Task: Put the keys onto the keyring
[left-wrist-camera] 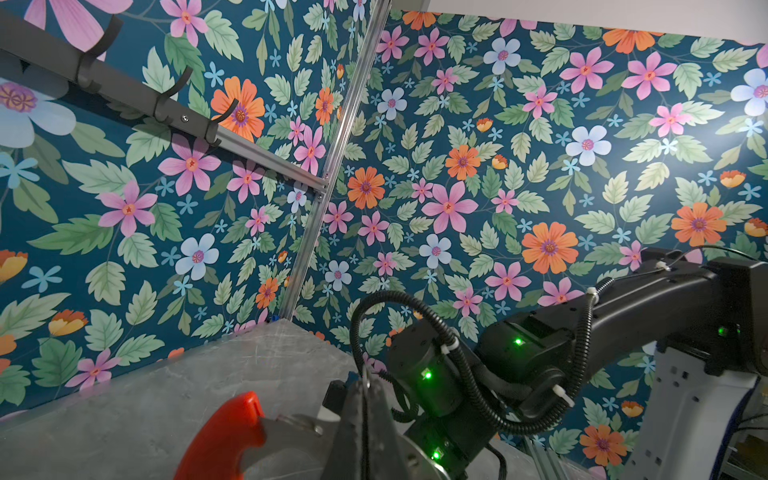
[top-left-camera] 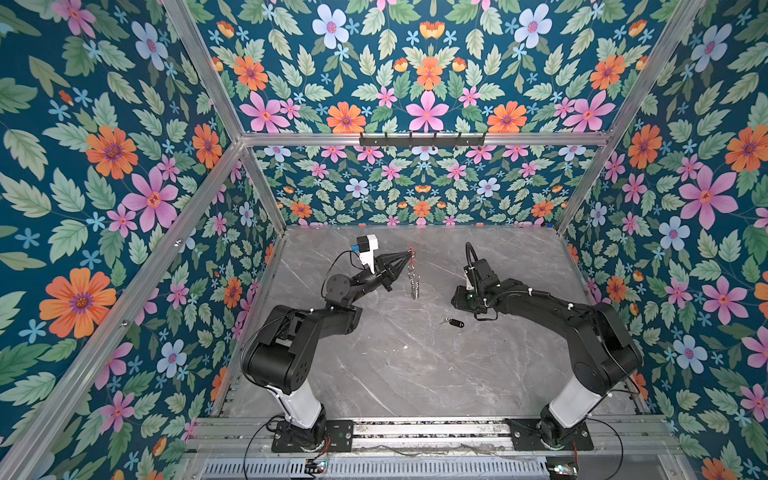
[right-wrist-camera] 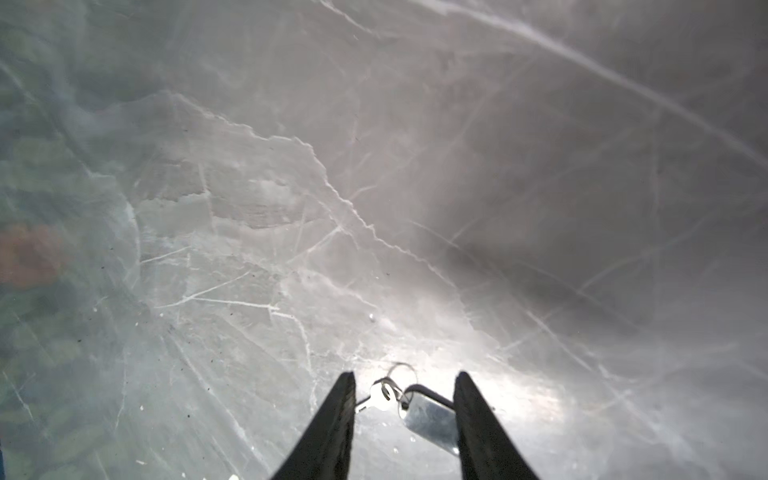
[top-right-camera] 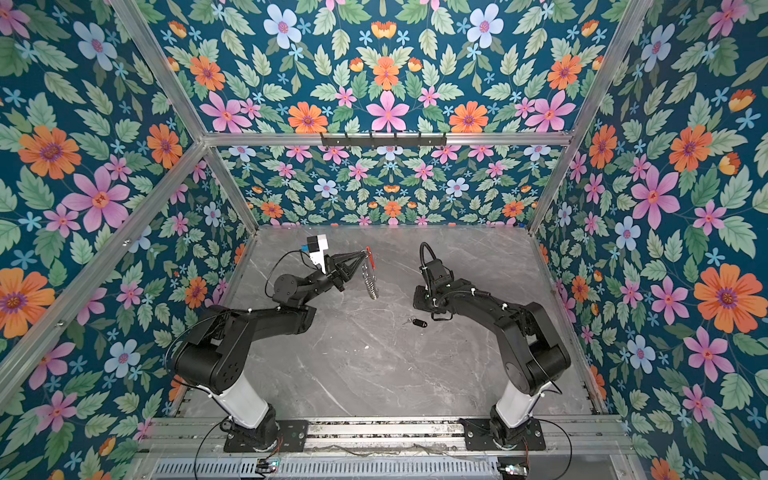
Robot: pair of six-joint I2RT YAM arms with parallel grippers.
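Now the keys (top-left-camera: 454, 322) lie flat on the grey table (top-left-camera: 395, 374), their long axis running across it and the small ring end toward the left arm's side. The right gripper (right-wrist-camera: 405, 376) hangs over them, fingers spread apart. The left gripper (top-left-camera: 409, 252) pinches the keyring (top-left-camera: 413, 276) beside its red piece, and the disc hangs on edge.

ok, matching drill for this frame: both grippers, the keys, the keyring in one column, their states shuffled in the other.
Things:
1. left gripper
2. right gripper
3. keys
4. keyring

States:
A. lying flat on the table
B. jaws apart, pointing down
C. hanging edge-on, off the table
D. shut on the keyring's top edge

Pairs: 1-D, 2-B, 3-A, 4-C
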